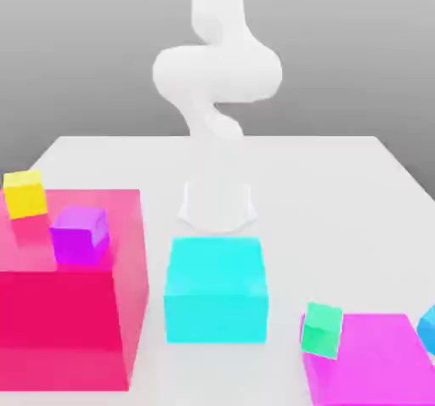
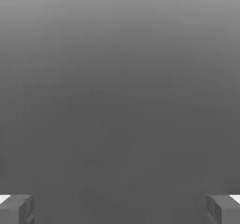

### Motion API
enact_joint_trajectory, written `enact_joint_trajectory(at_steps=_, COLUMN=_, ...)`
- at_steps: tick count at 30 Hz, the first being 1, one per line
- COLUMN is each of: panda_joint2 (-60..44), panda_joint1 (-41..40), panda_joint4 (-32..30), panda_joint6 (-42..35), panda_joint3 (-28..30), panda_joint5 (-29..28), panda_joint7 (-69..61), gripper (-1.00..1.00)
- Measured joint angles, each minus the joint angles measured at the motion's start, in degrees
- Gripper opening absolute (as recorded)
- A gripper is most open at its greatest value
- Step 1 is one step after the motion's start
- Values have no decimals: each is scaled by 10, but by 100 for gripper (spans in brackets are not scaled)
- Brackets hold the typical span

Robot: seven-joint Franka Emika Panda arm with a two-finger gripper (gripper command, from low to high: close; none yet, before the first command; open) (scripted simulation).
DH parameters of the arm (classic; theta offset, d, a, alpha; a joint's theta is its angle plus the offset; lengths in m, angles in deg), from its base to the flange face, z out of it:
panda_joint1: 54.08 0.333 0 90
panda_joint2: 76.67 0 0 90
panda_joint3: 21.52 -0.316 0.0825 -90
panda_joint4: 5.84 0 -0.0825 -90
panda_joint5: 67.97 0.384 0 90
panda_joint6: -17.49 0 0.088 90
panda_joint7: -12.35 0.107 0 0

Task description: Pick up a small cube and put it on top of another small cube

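The small sky-blue cube [image 1: 427, 328] sits at the exterior view's right edge, partly cut off, beside a magenta slab [image 1: 378, 370]. On that slab's far-left corner leans a small green cube [image 1: 322, 329]. A small purple cube [image 1: 78, 234] and a small yellow cube [image 1: 25, 194] rest on top of a big pink block [image 1: 76, 311]. In the hand view my gripper [image 2: 120, 209] is open, its two fingertips [image 2: 16, 209] far apart with only grey background between them. The white arm [image 1: 217, 73] rises at the back, away from all the cubes.
A large cyan block [image 1: 214, 288] stands in the middle of the white table [image 1: 340, 192], in front of the arm's base [image 1: 217, 205]. The big pink block takes up the exterior view's left side.
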Motion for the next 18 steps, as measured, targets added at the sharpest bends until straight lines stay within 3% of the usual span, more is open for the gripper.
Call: enact_joint_trajectory(at_steps=18, panda_joint2=-377, panda_joint1=69, panda_joint4=-8, panda_joint6=106, panda_joint3=-169, panda_joint5=-110, panda_joint7=84, gripper=0)
